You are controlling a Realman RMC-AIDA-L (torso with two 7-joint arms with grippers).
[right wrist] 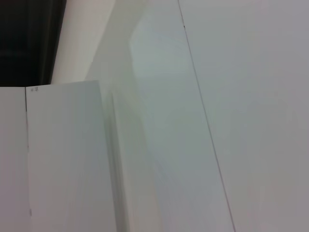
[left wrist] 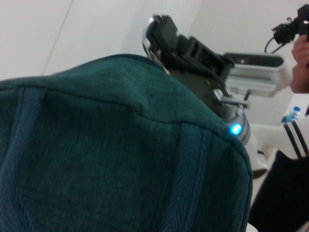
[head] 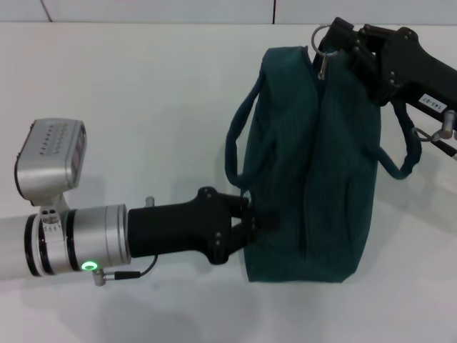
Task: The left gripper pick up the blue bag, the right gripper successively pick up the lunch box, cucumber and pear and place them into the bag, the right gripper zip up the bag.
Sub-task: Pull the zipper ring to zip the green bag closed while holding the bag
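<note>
The blue bag (head: 314, 171) lies right of the middle of the head view, its zipper looking closed. The left gripper (head: 251, 223) pinches its side; the right gripper (head: 335, 44) clamps the ring pull (head: 321, 37). Pulling further could tip the bag or slip off the ring.

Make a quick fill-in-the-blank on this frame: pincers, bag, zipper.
1. The left pincer grips the dark teal fabric lunch bag at its ____ side.
2. The right pincer sits at the silver ____ zipper pull at the bag's far end.
3. The zipper along the bag's top looks ____.
4. The bag rests on a ____ table.

Missing words: left; ring; closed; white
</note>
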